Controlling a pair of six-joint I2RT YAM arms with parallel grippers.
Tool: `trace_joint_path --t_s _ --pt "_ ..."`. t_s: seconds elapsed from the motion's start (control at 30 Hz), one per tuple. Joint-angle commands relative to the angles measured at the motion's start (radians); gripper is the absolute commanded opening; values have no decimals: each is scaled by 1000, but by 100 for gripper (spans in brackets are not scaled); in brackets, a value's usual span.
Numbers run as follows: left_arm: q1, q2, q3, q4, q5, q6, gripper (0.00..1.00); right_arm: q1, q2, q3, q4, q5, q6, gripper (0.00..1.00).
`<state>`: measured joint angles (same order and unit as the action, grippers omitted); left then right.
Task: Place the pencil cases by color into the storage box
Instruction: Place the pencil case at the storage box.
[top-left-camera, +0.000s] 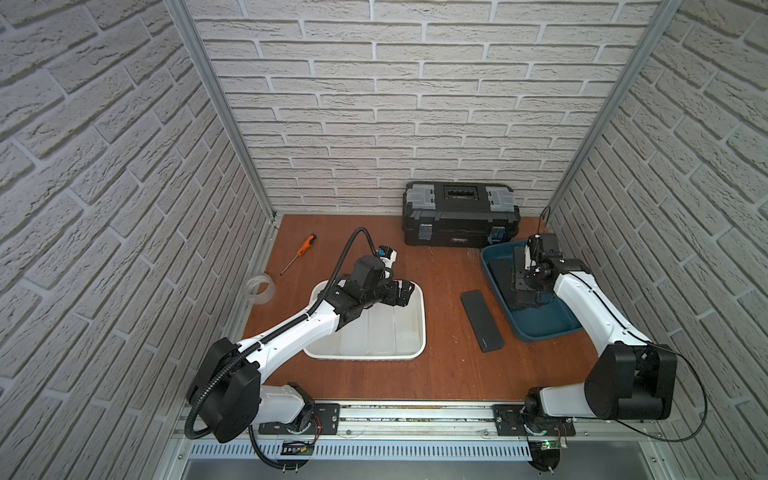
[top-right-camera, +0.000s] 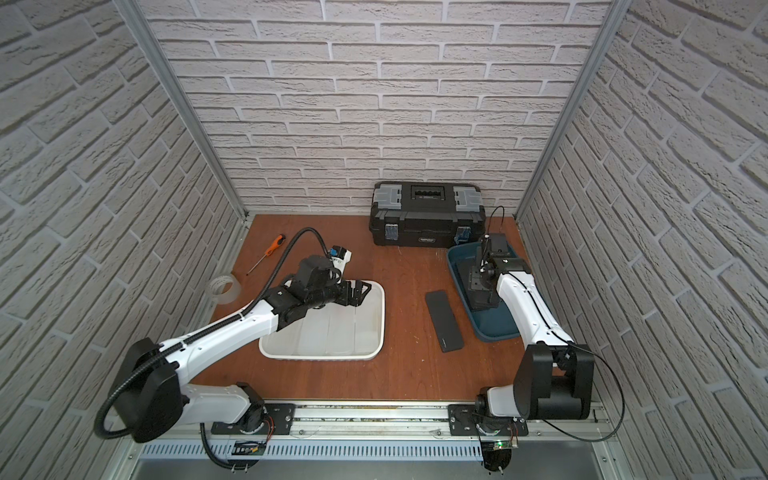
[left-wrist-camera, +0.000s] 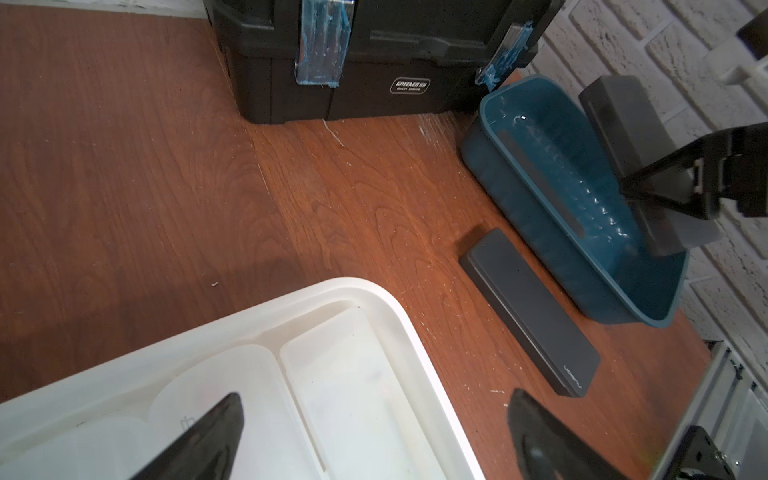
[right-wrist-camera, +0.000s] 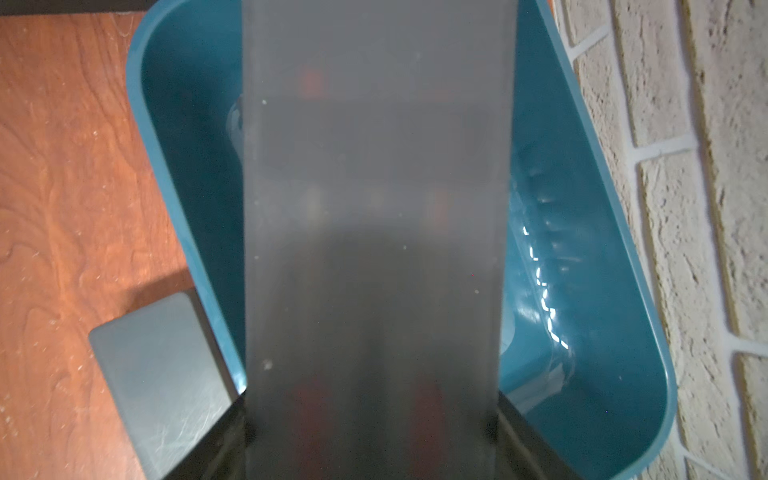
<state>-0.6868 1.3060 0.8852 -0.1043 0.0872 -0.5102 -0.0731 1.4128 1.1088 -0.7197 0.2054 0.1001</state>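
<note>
Lettering first: the black toolbox (top-left-camera: 461, 216) at the back of the desk (top-left-camera: 436, 374) carries a badge (left-wrist-camera: 409, 86) I read as "GREENER"; the smaller line beneath is illegible. Right end effector (top-left-camera: 524, 279) is clamped on a matte black pencil case (right-wrist-camera: 374, 208), tilted, above the blue storage box (top-left-camera: 548, 324). A second black pencil case (top-left-camera: 482, 321) lies flat on the desk just beside that box, its pale print too small to read. Left end effector (top-left-camera: 404, 294) hangs wide open above the white storage box (top-left-camera: 361, 355), where frosted white pencil cases (left-wrist-camera: 353, 395) lie side by side.
</note>
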Motion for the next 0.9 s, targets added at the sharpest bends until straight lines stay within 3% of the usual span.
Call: trace_joint_path --t_s 0.0,0.2,0.47,0.57,0.87 --pt "-5 -41 -22 89 13 -5 98 -13 33 -33 114 8 -54 67" --pt "-6 -73 -34 74 7 2 98 -52 119 -68 169 18 -121 67" --pt "1 -99 -43 62 -20 20 98 -154 176 8 158 -87 -206 67" --pt "4 -107 -54 71 -28 28 98 -181 217 45 105 -99 -282 68" --pt "14 -101 -60 79 -24 42 98 -240 312 154 40 -76 -333 70"
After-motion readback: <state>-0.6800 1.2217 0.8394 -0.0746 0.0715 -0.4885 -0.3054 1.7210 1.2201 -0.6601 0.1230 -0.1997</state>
